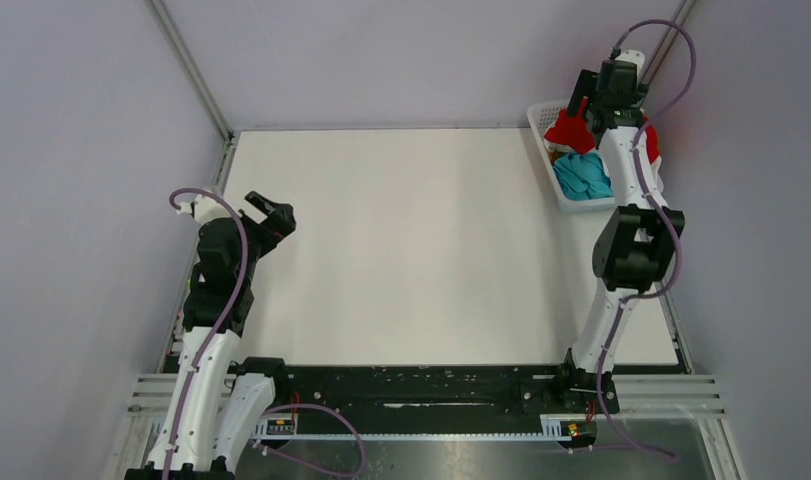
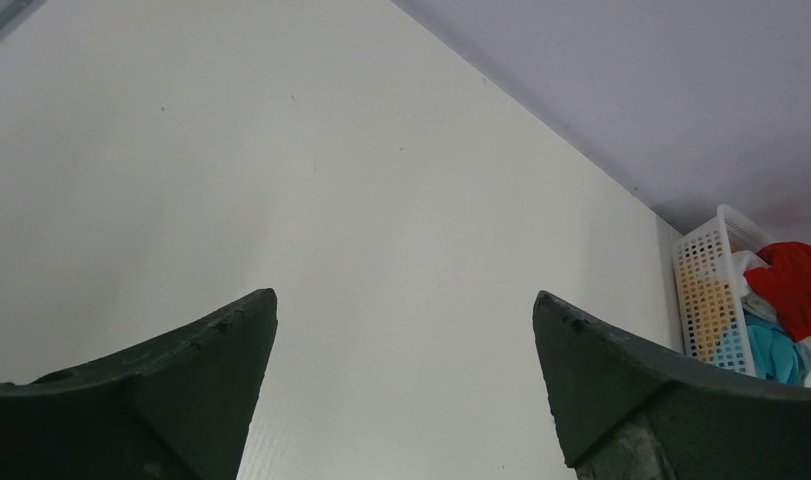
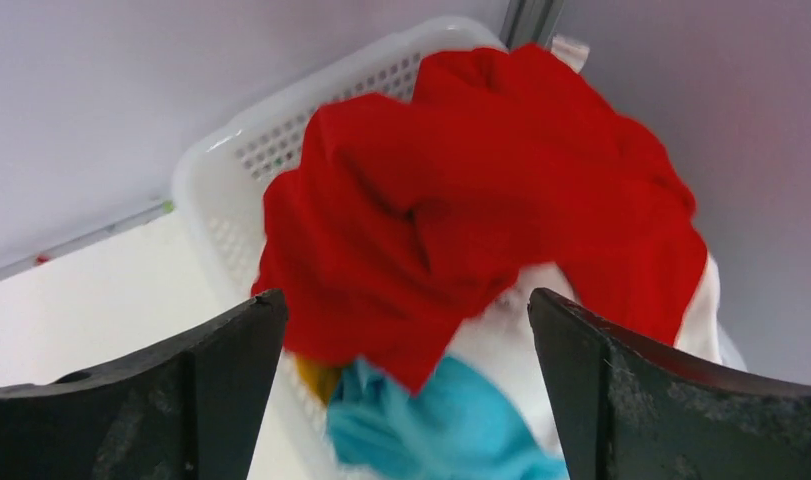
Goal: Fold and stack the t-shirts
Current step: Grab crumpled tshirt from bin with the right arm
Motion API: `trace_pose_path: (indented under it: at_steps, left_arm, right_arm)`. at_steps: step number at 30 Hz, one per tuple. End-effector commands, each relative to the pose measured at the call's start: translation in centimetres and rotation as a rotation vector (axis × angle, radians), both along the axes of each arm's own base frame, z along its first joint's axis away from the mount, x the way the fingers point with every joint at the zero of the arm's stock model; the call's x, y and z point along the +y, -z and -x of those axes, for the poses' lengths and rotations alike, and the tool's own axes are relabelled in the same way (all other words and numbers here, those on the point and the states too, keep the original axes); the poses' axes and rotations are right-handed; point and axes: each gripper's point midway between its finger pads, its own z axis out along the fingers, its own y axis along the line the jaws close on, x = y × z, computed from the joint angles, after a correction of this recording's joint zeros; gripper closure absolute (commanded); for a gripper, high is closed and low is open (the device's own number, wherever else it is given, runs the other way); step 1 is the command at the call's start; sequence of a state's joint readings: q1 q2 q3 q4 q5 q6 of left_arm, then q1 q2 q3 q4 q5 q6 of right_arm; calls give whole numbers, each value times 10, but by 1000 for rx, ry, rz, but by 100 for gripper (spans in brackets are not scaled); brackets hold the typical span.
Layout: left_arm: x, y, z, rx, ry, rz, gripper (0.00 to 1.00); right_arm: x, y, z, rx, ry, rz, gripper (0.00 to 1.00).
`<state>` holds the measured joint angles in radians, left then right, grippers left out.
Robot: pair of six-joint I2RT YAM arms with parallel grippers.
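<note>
White table (image 1: pixel 401 250) carrying one basket (image 1: pixel 541 115) far right, holding one red t-shirt (image 3: pixel 461 200), one teal t-shirt (image 3: pixel 431 420), one white t-shirt (image 3: pixel 501 345). Left gripper (image 2: pixel 405 330), right gripper (image 3: pixel 406 330) both gaping empty.

Crumpled t-shirts (image 3: pixel 461 230) heaped in basket (image 3: pixel 221 170)

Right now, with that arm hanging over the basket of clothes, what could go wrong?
1. The red t-shirt lies bunched over the white t-shirt and the teal-blue t-shirt, so the open right tool might pinch several at once.
2. Pulling the heap up could drag or tip the basket, which sits at the far right corner of the table.
</note>
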<state>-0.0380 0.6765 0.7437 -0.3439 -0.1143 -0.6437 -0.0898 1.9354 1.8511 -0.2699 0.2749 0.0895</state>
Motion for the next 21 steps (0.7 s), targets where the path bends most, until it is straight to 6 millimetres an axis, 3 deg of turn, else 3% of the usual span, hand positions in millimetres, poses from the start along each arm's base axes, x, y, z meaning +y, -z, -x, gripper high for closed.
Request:
trace_pose_path:
  at_steps: [1,4,7,9,10,12,16,21]
  left_arm:
    - [10,-13,-7,-32,-45,-25,1]
    - [9,-12,-11,-19,-41,-25,1]
    - [7,-10,-14,-3,-32,-26,1]
    - [7,-9,-15,1,-26,-28,1]
    - [7,-8,-15,5,-25,-30,1]
    - [7,-7,-16,10,-27,-32,1]
    - [7,-6,-16,10,-25,-31,1]
    - [-1,-13,-14,-20,18,-18,1]
  right_arm:
    - [-25,10,-41,49,35,95,1]
    - [-26,36,-62,126,24,87,3]
    - [-25,60,-73,172,12,77,12]
    - [-26,64,-74,174,14,79,28]
    - [-27,58,-73,156,20,82,42]
    - [-28,55,-68,142,28,88,62]
    - [-30,11,-58,81,28,129,87]
    - [-11,-58,-28,3,-52,99,91]
